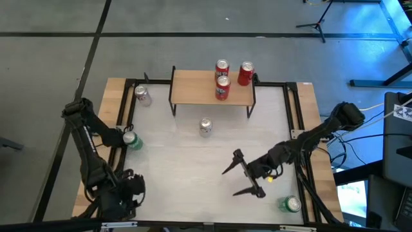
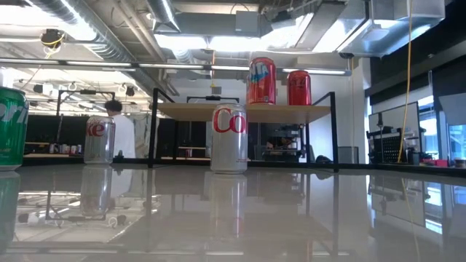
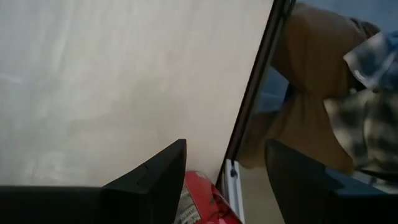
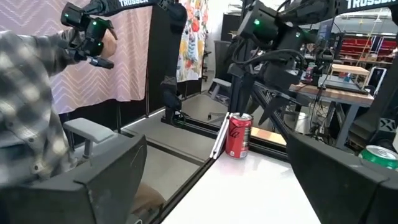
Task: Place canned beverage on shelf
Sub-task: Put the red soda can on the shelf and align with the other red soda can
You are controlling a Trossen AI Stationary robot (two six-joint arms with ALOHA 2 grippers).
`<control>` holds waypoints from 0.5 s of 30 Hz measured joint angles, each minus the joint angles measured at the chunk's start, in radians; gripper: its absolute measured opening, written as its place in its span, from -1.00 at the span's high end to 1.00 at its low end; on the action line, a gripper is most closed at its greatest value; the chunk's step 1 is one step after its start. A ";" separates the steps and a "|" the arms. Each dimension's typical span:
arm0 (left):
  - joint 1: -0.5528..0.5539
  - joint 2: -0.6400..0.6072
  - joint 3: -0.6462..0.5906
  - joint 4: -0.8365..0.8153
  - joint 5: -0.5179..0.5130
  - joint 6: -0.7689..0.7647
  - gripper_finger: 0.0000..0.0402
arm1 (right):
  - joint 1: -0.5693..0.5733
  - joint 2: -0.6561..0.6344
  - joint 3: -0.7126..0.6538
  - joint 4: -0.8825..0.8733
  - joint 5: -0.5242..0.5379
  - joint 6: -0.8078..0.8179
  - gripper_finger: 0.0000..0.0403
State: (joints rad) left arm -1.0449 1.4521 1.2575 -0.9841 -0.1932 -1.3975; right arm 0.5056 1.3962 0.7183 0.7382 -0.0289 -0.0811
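The shelf (image 1: 193,87) stands at the table's far middle, and three red cans (image 1: 223,88) stand on its right part. Two of them show on top in the low view (image 2: 261,80). A silver can (image 1: 205,127) stands upright on the table in front of the shelf. My right gripper (image 1: 239,176) is open and empty, high over the table's near right, pointing toward the left edge. My left gripper (image 3: 227,168) is open at the near left corner (image 1: 129,187). A red can (image 3: 199,202) shows between its fingers, apart from them, and stands upright by the table's edge (image 4: 238,135).
A second silver can (image 1: 143,95) stands left of the shelf. A green can (image 1: 132,139) stands at the left edge and another (image 1: 290,204) at the near right corner. A person in a plaid shirt (image 3: 367,106) sits close beside the table.
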 joint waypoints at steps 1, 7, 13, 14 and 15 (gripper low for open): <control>0.000 0.000 0.000 0.000 -0.017 0.013 -0.03 | 0.007 0.012 0.012 0.003 0.013 0.000 -0.90; 0.052 0.001 0.000 -0.015 -0.038 0.094 -0.11 | 0.033 0.080 0.057 0.000 0.045 0.000 -0.90; 0.080 0.002 0.000 -0.041 0.005 0.108 -0.49 | 0.033 0.114 0.079 0.001 0.045 0.047 -0.90; 0.083 0.002 0.000 -0.046 0.020 0.107 -0.57 | 0.033 0.116 0.079 -0.006 0.045 0.049 -0.90; 0.085 0.002 0.000 -0.046 0.034 0.118 -0.64 | 0.033 0.120 0.081 -0.008 0.045 0.050 -0.90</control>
State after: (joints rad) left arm -0.9602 1.4540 1.2575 -1.0305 -0.1596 -1.2800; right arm 0.5386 1.5158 0.7993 0.7305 0.0162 -0.0307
